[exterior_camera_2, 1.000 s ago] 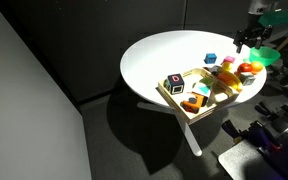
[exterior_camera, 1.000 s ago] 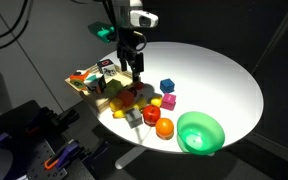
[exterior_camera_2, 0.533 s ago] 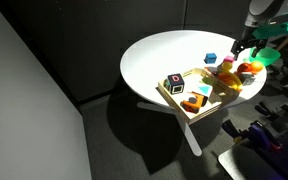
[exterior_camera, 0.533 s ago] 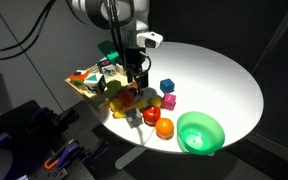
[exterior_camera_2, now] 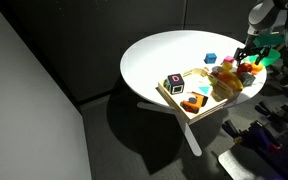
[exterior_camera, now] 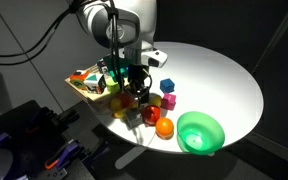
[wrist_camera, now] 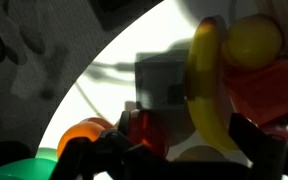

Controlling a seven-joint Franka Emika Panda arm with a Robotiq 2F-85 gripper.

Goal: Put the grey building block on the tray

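Observation:
The grey building block (wrist_camera: 160, 82) lies on the white table next to a yellow banana (wrist_camera: 208, 85), and it shows clearly in the wrist view. My gripper (wrist_camera: 184, 145) is open and hangs low over the block, with its dark fingers on either side of the block and banana. In both exterior views the gripper (exterior_camera: 136, 92) (exterior_camera_2: 247, 62) is above the cluster of toys beside the light-wood tray (exterior_camera: 84, 88) (exterior_camera_2: 174, 97). The tray holds several other toys.
A green bowl (exterior_camera: 200, 132) (exterior_camera_2: 270, 55), an orange fruit (exterior_camera: 164, 127) (wrist_camera: 84, 135), a blue cube (exterior_camera: 166, 87) (exterior_camera_2: 211, 59) and a pink block (exterior_camera: 169, 101) stand round the cluster. A red toy (wrist_camera: 149, 130) lies by the left finger. The table edge is close.
The arm has come down towards the cluster of toys, but is still above it. The objects have not moved.

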